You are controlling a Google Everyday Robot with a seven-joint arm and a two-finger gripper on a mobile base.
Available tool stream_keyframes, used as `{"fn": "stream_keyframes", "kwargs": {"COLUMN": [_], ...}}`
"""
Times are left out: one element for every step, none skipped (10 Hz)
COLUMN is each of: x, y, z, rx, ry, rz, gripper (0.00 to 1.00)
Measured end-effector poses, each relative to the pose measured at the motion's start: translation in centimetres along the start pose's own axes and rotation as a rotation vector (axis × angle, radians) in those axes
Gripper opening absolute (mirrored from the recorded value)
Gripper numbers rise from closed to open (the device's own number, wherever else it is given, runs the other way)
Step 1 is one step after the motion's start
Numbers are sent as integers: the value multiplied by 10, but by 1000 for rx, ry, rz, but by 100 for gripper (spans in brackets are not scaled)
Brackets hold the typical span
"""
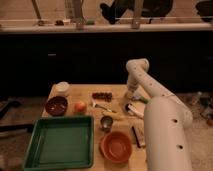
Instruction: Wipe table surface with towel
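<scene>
Camera view gives us one green tray [60, 142], one orange bowl [117, 146], one dark red bowl [56, 105], one white cup [62, 88], one orange fruit [80, 106], one small metal cup [106, 122], one dark brownish item [102, 95] toward the far edge, one utensil [102, 106] and one dark bar [137, 135] beside the orange bowl. All of it rests on the table surface [80, 92], a light tan wooden top, with a dark wall and a pale ledge behind it. We see the white arm reach over the right side, with the gripper [131, 93] low near the far right edge. We cannot pick out the towel with any certainty, so we cannot place it relative to the gripper.
</scene>
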Motion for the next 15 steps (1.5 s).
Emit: {"fn": "stream_keyframes", "kwargs": {"x": [-5, -14, -25, -32, -40, -44, -44, -42, -38, -27, -19, -11, -5, -4, -6], "y": [0, 0, 2, 4, 8, 13, 17, 20, 24, 25, 24, 21, 15, 10, 7], "z": [2, 3, 5, 5, 6, 6, 6, 7, 7, 7, 6, 5, 4, 3, 3], "rx": [-6, -11, -18, -23, -30, -36, -41, -45, -49, -53, -51, -49, -46, -44, -42], "ry": [-9, -21, -35, -44, -52, -61, -65, -64, -63, -58, -59, -57, -55, -51, -46], "rz": [-5, -16, -32, -43, -57, -68, -73, -70, -60, -38, -21, -2, 19, 27, 24], "gripper": [0, 0, 0, 0, 0, 0, 0, 0, 0, 0, 0, 0, 0, 0, 0]}}
